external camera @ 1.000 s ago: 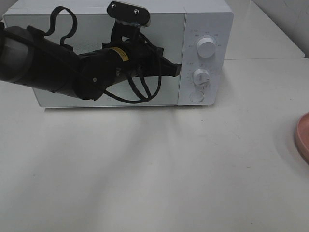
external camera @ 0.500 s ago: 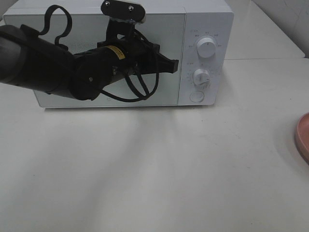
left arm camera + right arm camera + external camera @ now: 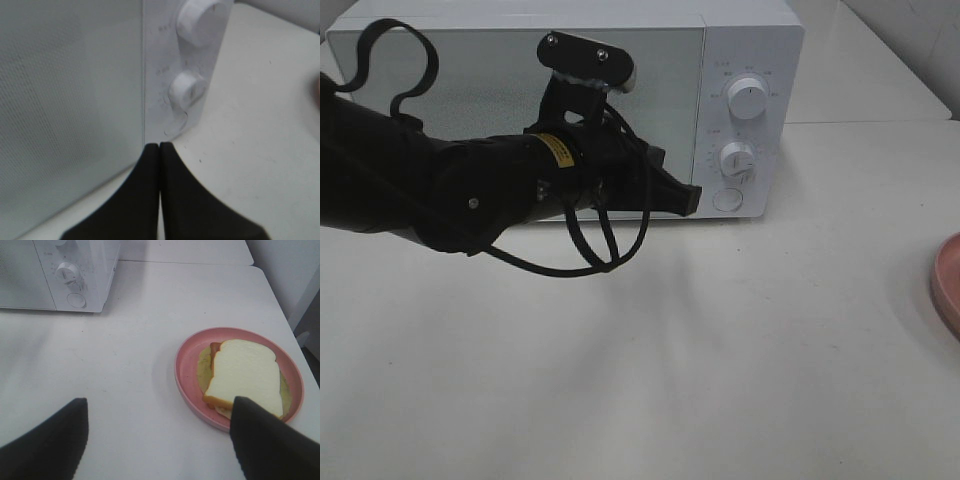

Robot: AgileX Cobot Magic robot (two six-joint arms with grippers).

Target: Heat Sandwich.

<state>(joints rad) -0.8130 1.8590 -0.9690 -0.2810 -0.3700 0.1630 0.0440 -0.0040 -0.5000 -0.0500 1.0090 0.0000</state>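
Observation:
The sandwich (image 3: pixel 245 372), white bread with a tan crust, lies on a round pink plate (image 3: pixel 187 365) in the right wrist view. My right gripper (image 3: pixel 160 402) hangs open above the table, one finger overlapping the plate's near rim, and holds nothing. The white microwave (image 3: pixel 750 40) stands at the back with its door closed. My left gripper (image 3: pixel 690 200) is shut and empty. Its tip sits in front of the door's lower right corner, beside the round button (image 3: pixel 727 199). In the left wrist view the closed fingertips (image 3: pixel 152 150) point at that door edge.
Two white knobs (image 3: pixel 748 98) (image 3: pixel 736 158) sit on the microwave's control panel. Only the plate's rim (image 3: pixel 948 285) shows at the right edge of the exterior view. The left arm's black body and cables (image 3: pixel 470 190) cover much of the door.
The left arm has come down and slightly right. Its shut tip dropped from mid-height on the door's right edge to near the bottom button.

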